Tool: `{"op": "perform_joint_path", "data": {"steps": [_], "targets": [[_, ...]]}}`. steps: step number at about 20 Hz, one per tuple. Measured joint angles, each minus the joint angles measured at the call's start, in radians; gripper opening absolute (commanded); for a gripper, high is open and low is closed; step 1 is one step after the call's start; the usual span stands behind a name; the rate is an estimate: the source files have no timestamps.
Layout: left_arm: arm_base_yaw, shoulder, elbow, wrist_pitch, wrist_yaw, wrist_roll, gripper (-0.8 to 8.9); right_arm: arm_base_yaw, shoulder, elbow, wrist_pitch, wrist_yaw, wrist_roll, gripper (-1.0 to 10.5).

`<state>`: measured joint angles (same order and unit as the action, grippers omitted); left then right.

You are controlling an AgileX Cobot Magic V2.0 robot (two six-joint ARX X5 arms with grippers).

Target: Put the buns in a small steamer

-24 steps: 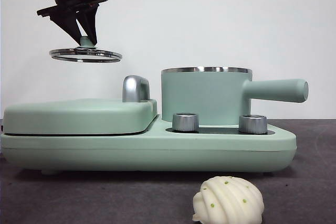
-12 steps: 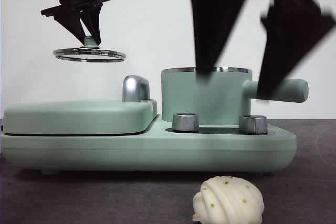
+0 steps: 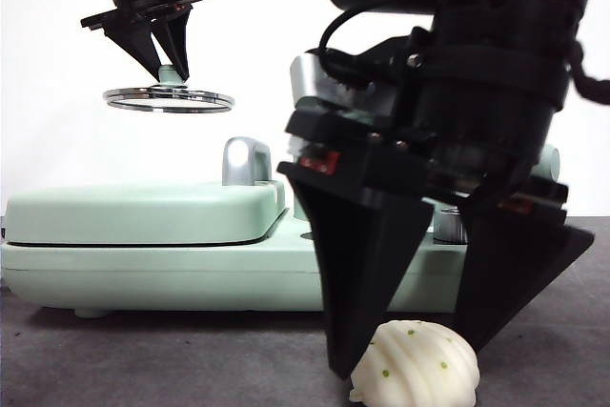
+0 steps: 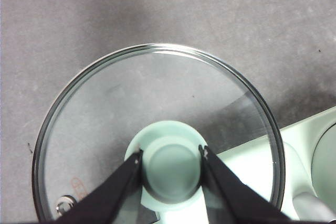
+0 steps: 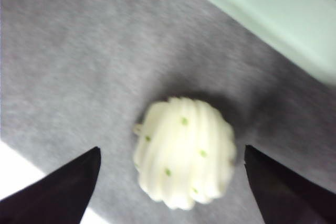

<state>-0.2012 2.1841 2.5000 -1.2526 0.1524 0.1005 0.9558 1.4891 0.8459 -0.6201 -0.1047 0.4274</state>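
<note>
Right gripper (image 3: pixel 415 355) low over the grey table (image 5: pixel 68 66), jaws spread wide, straddling the ridged shell-shaped bun (image 5: pixel 184 150), white with green specks, lying in front of the mint-green cooker (image 3: pixel 143 264). Left gripper (image 4: pixel 171 156) clamped on the round green knob of the glass lid (image 4: pixel 157 98), held level above the cooker's flat lid. No writing legible.

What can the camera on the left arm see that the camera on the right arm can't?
Only the left wrist view shows the glass lid, held up by its green knob in the shut left gripper. Only the right wrist view shows the ridged bun lying on the table between the open right gripper's fingers. Both show the grey table and part of the mint-green cooker.
</note>
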Motion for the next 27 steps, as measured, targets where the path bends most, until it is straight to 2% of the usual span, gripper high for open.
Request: {"op": "perform_joint_path", "data": {"steps": [3, 5, 10, 16, 19, 22, 27], "targets": [[0.0, 0.0, 0.0, 0.0, 0.0, 0.0, 0.49, 0.0, 0.005, 0.0, 0.001, 0.001, 0.0, 2.2], [0.0, 0.0, 0.0, 0.0, 0.0, 0.0, 0.49, 0.0, 0.005, 0.0, 0.001, 0.002, 0.0, 1.7], [0.0, 0.0, 0.0, 0.0, 0.0, 0.0, 0.49, -0.002, 0.005, 0.029, -0.052, -0.002, 0.0, 1.7], [0.0, 0.0, 0.0, 0.0, 0.0, 0.0, 0.49, -0.045, 0.006, 0.348, -0.354, -0.002, -0.017, 1.7], [0.0, 0.0, 0.0, 0.0, 0.0, 0.0, 0.49, -0.121, 0.005, 0.532, -0.472, -0.002, -0.064, 1.7], [0.0, 0.0, 0.0, 0.0, 0.0, 0.0, 0.49, -0.246, 0.025, 0.703, -0.521, -0.001, -0.135, 1.7], [0.0, 0.0, 0.0, 0.0, 0.0, -0.001, 0.49, -0.4, 0.212, 0.941, -0.601, 0.0, -0.239, 1.7]]}}
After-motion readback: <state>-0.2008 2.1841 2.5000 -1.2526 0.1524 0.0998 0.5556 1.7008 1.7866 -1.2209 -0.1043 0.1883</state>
